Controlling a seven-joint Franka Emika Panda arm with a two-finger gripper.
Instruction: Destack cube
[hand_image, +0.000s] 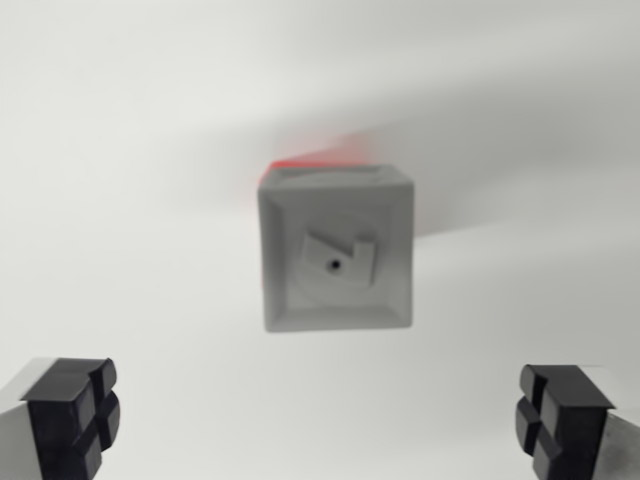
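A grey cube (336, 250) with a recessed top face and a small raised piece at its centre sits in the middle of the wrist view. A sliver of a red cube (320, 158) shows at its far edge, underneath it. My gripper (318, 415) hangs above, nearer the view's bottom edge than the stack. Its two black fingertips (72, 410) stand far apart at the bottom corners, open, with nothing between them. The picture is slightly blurred.
The stack stands on a plain white surface (130, 150). A soft shadow runs from the cubes toward the wrist view's right.
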